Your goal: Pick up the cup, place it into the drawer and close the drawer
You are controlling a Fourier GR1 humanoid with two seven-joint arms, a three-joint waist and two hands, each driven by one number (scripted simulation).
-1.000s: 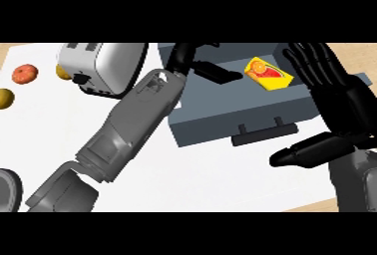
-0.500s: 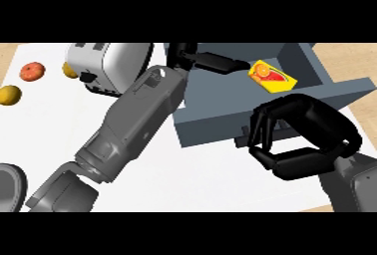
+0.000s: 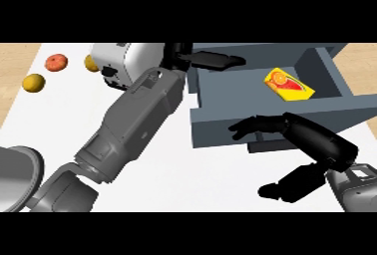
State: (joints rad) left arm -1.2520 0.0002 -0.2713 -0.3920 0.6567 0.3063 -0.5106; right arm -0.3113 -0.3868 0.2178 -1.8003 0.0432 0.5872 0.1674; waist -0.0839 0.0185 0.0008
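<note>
The grey drawer (image 3: 221,124) stands open at the counter's right. A yellow cup (image 3: 289,84) with a red and orange print lies inside it, near the back right. My left forearm crosses the counter, and my left hand (image 3: 212,60) hangs over the drawer's back left corner, fingers straight, holding nothing. My right hand (image 3: 316,142) is in front of the drawer. Its fingers (image 3: 250,127) lie against the front panel above the handle (image 3: 267,146), and its thumb (image 3: 283,187) points down and away. Neither hand touches the cup.
A white toaster (image 3: 121,62) stands behind my left forearm. A red fruit (image 3: 57,62) and a yellow fruit (image 3: 33,82) lie at the far left, with another yellow one (image 3: 91,62) beside the toaster. A grey round pan (image 3: 15,174) sits at the lower left edge.
My right hand has come from the drawer's right side to its front panel, fingers first curling, then reaching onto the panel. The left hand has stayed over the drawer's back.
</note>
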